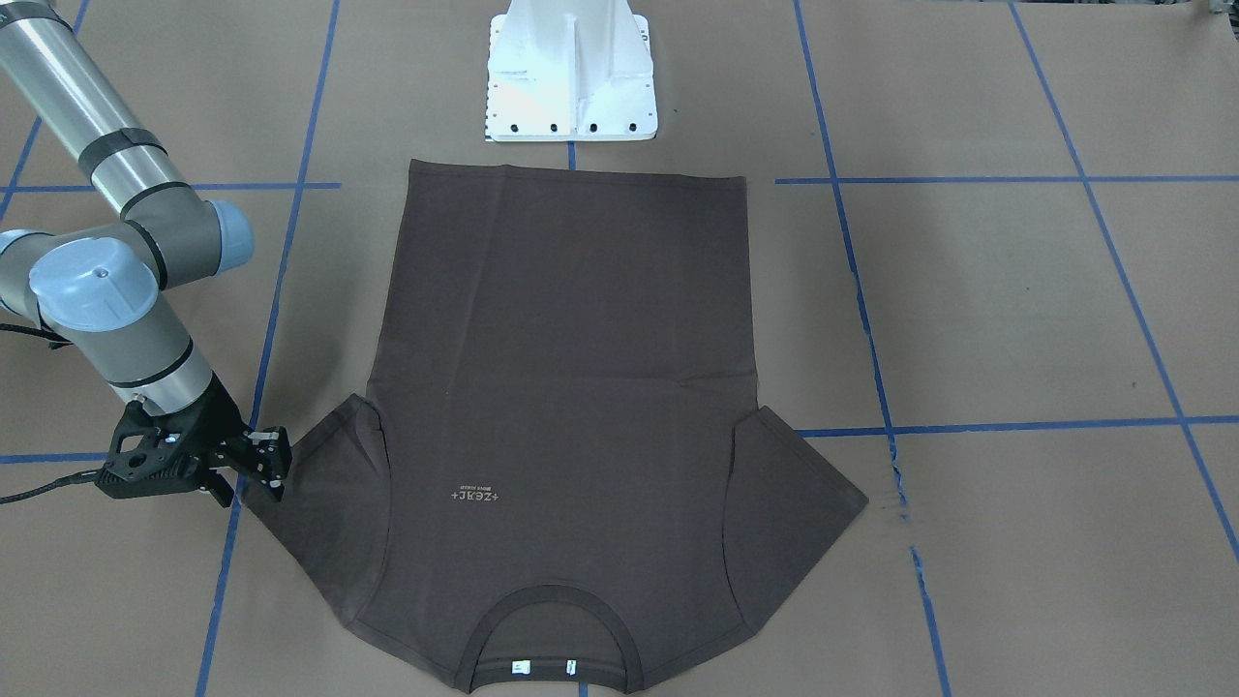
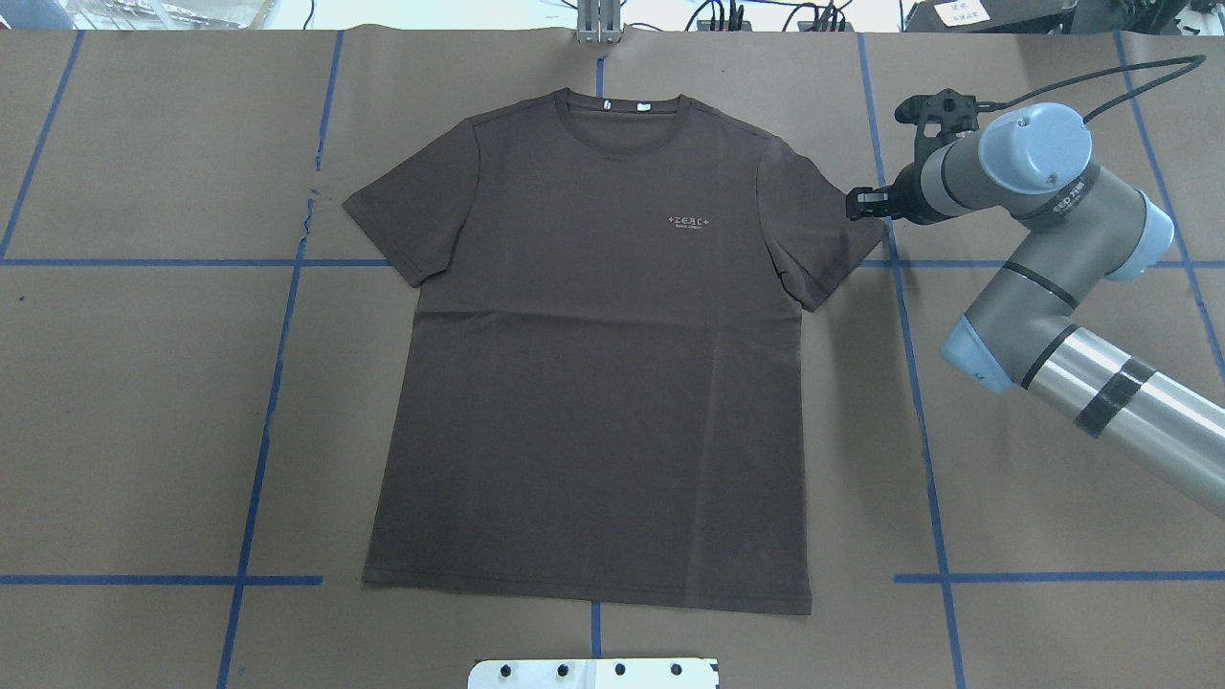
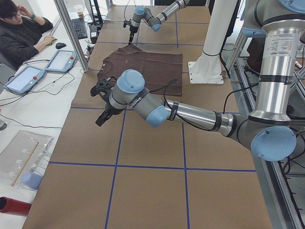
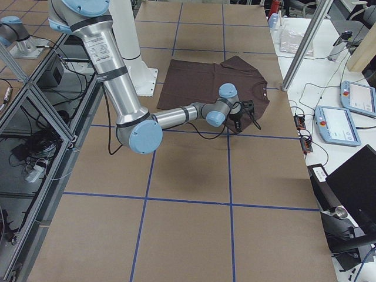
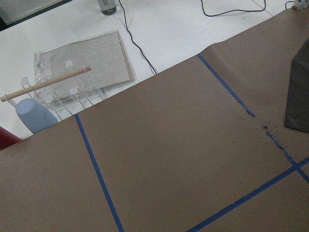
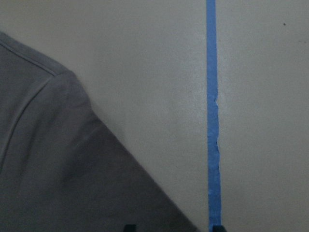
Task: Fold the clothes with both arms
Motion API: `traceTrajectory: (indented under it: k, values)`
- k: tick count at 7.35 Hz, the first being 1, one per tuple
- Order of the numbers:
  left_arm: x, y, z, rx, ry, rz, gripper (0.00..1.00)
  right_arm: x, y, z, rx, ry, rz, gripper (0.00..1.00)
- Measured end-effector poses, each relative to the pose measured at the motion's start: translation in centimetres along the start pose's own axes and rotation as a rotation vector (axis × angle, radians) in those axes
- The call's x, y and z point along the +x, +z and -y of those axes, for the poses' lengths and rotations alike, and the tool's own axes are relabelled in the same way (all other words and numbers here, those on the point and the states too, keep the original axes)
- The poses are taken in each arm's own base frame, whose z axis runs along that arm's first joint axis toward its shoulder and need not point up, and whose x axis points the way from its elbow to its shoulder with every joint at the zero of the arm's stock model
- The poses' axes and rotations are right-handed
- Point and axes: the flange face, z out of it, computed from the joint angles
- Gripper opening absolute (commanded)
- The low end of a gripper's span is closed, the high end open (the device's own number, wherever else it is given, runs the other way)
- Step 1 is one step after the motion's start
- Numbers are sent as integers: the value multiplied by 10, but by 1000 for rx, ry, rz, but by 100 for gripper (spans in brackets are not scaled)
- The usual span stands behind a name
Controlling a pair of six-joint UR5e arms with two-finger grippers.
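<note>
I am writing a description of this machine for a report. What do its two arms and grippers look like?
The left arm and right arm are alike: silver and grey tubes, light blue caps at the joints, black bands. The left gripper and right gripper are black, each with two fingers. A black cable runs to the right one.

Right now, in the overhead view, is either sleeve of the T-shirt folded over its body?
No, the T-shirt lies spread flat, with both sleeves out to its sides.
</note>
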Motion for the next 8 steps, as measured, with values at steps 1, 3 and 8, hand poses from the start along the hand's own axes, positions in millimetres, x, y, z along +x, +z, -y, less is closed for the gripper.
traceTrajectory:
  k: [1,3,8]
  values:
    - [0,0,0,0,0,0,100,0,4,-3,0,-2,-9,60]
    - [0,0,0,0,0,0,100,2,10,-8,-5,-4,-19,59]
    - [0,0,0,1,1,0,100,0,13,-10,-10,12,-22,0]
